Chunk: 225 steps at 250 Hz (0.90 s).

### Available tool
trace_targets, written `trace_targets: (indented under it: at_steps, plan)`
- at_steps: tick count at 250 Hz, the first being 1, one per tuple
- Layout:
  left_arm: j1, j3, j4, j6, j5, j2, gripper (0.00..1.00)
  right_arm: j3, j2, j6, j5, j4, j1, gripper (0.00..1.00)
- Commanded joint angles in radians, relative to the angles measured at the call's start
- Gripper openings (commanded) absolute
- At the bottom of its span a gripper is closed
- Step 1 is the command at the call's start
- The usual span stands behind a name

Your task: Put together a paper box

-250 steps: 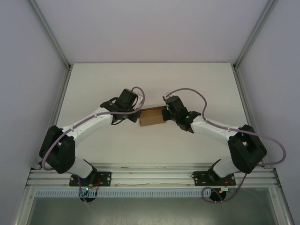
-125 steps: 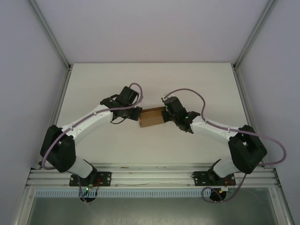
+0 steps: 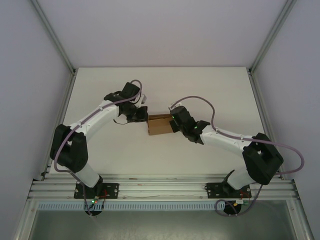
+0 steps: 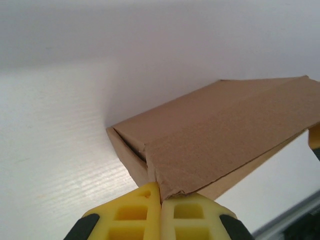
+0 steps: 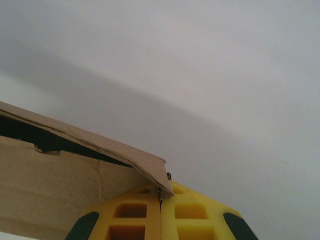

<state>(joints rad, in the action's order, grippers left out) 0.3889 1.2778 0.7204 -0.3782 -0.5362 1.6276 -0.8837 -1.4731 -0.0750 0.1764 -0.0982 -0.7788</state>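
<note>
The paper box [image 3: 159, 126] is a small shallow brown cardboard box lying mid-table between my two arms. My left gripper [image 3: 143, 116] is at its left end. In the left wrist view its yellow fingers [image 4: 130, 215] are shut, and the tips [image 4: 161, 192] touch the ragged corner of the box's lid [image 4: 220, 130], which lies nearly closed over the tray. My right gripper [image 3: 172, 124] is at the box's right end. Its shut tips [image 5: 161, 195] sit under a corner of the lid flap [image 5: 145, 165], with a dark gap showing between that flap and the box wall [image 5: 50, 195].
The white table [image 3: 200, 90] is walled by pale panels with aluminium posts at the back corners. A metal rail [image 3: 160, 187] carrying both arm bases runs along the near edge. Mauve cables loop above each wrist.
My left gripper has stayed in place, with its wrist turned. The box has slid slightly left, and my right gripper has followed it. Both grippers stay shut.
</note>
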Motion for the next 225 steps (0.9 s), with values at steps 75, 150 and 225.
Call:
trace_targets:
  at_steps: [75, 150, 225]
  plan:
    - [-0.029, 0.123, 0.185, 0.007, -0.185, 0.102, 0.00, 0.040, -0.038, -0.010, -0.016, -0.101, -0.029, 0.04]
    - [-0.039, 0.155, 0.206, -0.022, -0.185, 0.124, 0.00, 0.042, -0.043, 0.010, -0.014, -0.099, -0.028, 0.04]
    - [-0.029, 0.054, 0.103, -0.114, -0.091, 0.067, 0.00, 0.047, -0.051, 0.059, -0.022, -0.085, -0.029, 0.04]
